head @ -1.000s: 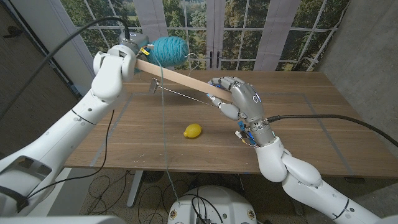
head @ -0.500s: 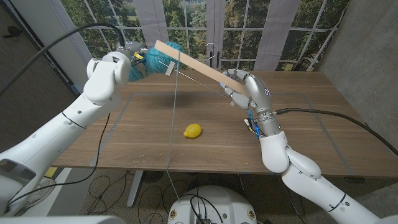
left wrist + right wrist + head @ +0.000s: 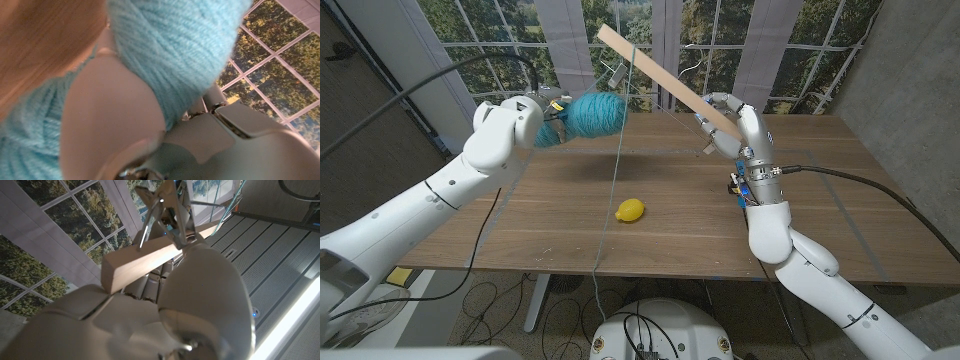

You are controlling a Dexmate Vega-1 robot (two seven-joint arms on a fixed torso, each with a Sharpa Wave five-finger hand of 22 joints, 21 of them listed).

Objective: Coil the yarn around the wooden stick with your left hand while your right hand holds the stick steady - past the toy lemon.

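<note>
The left hand (image 3: 542, 120) is raised above the table's (image 3: 820, 210) far left part, at about ten o'clock from the lemon (image 3: 631, 210), and its fingers are wrapped on the teal yarn ball (image 3: 592, 113), which juts from the hand toward three o'clock. In the left wrist view the ball (image 3: 170, 45) presses against the hand's pale shell (image 3: 110, 115), strands close and blurred.

The right hand (image 3: 735, 128) stands upright over the far right part of the table, at about two o'clock from the lemon, fingers clamped on the lower end of the stick (image 3: 665, 78). The stick slants up from that grip toward eleven o'clock, its free end high before the window (image 3: 510, 30). In the right wrist view the stick's (image 3: 145, 262) squared end pokes out past the fingers, and metal finger parts grip it, with teal thread crossing it farther along.

A single strand (image 3: 618, 160) drops from near the stick's upper end, almost straight down toward six o'clock, passing just beside the lemon on its nine o'clock side and on past the table's near edge. The lemon lies on the table midway between the two arms, touched by neither hand.
</note>
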